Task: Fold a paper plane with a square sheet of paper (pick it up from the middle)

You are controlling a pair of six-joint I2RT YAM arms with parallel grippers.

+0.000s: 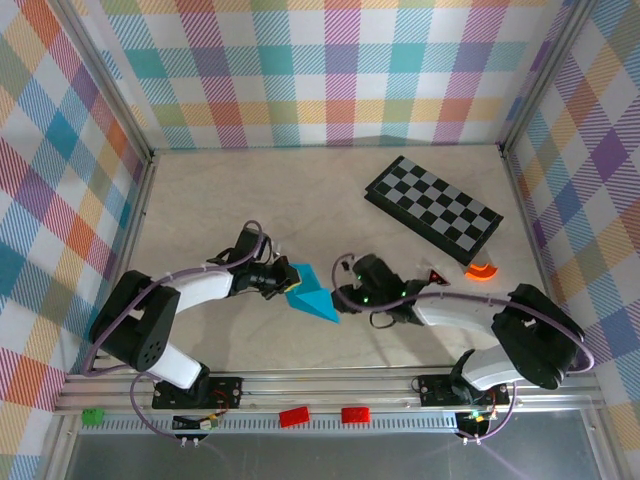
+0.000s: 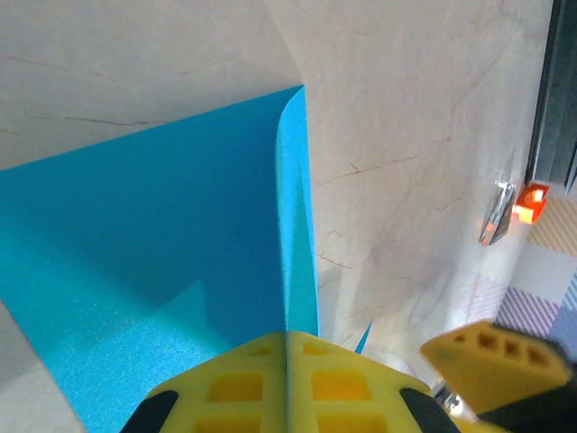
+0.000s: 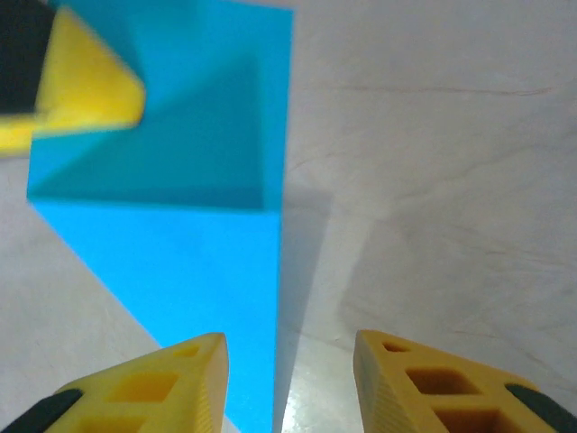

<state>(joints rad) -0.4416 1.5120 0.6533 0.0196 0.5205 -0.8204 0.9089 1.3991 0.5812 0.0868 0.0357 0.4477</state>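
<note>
Thin matt cyan sheet of paper point(image 2: 135, 253), smooth pale veined table point(image 2: 406, 135), matt yellow plastic fingers point(image 3: 433, 379).

Pale beige tabletop point(image 1: 250, 190) with faint wood-like veining lies under the left gripper point(image 1: 285, 283) and the right gripper point(image 1: 343, 297). The veins read clearly just ahead of the right gripper's fingers. Multicolour plaid walls close three sides: back wall point(image 1: 330, 70) well ahead of both grippers, left wall point(image 1: 60, 200) outboard of the left gripper, right wall point(image 1: 590, 180) outboard of the right. Silver metal posts point(image 1: 110, 85) stand at the wall joins. A slotted aluminium rail point(image 1: 330, 385) runs behind the grippers. Light is even, probably overhead, with soft shadows.
</note>
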